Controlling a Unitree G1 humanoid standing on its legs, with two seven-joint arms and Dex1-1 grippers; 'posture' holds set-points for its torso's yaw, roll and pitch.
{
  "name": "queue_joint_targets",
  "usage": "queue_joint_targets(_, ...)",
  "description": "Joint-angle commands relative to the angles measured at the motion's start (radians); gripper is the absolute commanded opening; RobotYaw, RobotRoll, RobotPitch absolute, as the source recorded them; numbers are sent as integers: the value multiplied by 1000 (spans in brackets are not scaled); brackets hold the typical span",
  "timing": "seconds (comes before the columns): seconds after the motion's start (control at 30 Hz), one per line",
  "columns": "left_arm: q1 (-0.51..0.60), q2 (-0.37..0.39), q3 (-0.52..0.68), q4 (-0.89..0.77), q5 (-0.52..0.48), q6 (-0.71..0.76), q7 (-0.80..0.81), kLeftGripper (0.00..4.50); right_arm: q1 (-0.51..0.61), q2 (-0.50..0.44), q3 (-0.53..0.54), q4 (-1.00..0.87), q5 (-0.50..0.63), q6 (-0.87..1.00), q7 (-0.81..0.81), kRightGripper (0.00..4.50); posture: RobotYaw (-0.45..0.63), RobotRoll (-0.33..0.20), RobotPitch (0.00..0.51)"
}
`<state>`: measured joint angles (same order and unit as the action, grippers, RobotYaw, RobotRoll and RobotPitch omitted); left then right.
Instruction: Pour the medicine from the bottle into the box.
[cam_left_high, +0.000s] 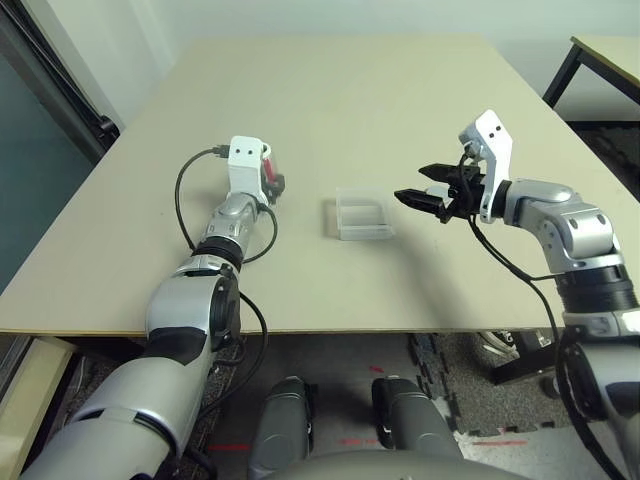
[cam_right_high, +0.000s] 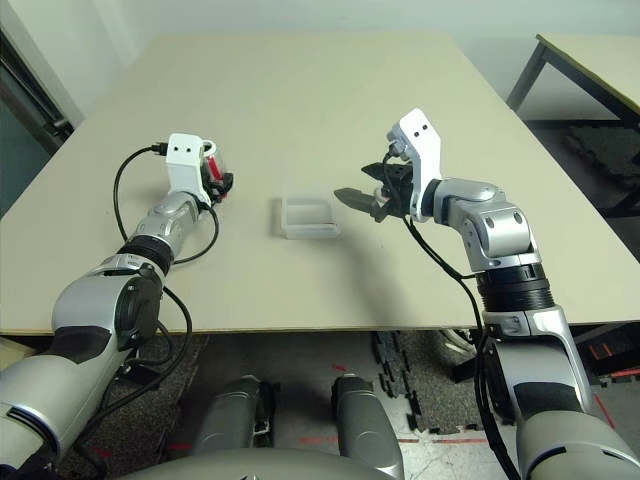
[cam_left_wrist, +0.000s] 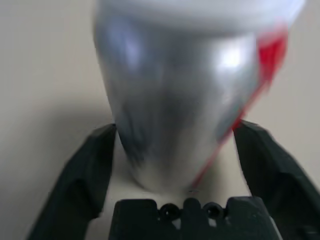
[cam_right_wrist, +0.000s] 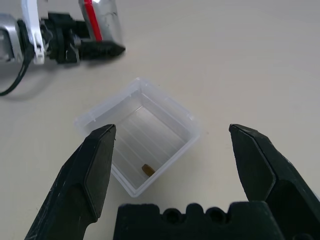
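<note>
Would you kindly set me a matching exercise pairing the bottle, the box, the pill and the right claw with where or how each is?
Things:
1. bottle
2. box
3. pill
4. right claw

States:
A. open, beside the box
B. on the table between the arms
C. lying inside the box
D. between the left claw's fingers

Pairs: 1-D, 2-B, 3-C, 4-A

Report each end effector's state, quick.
Left end effector: fingers around the small white-grey cylindrical bottle with a red stripe; whether they grip it cannot be told.
Right end effector: open, empty, beside the clear plastic square box.
</note>
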<state>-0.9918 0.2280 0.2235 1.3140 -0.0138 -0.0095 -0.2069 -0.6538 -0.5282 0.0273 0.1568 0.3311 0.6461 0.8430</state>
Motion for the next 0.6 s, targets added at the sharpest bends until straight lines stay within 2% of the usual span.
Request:
queue_joint_targets(0.03,9,-4,-4,4,-1,1,-14,4454,7,-8,-10,-15,7,4,2,4500,-68,0,80)
queue_joint_targets(0.27,41,-4,-10,-32,-11,-41,-51,4454,3,-15,-5,-13,8,5,11,4500,-47,0,83)
queue_joint_targets(0.6,159,-15,-27,-178,-30,-78,-111,4454,7,-14,-1,-12,8,3,23,4500,-19,0,85)
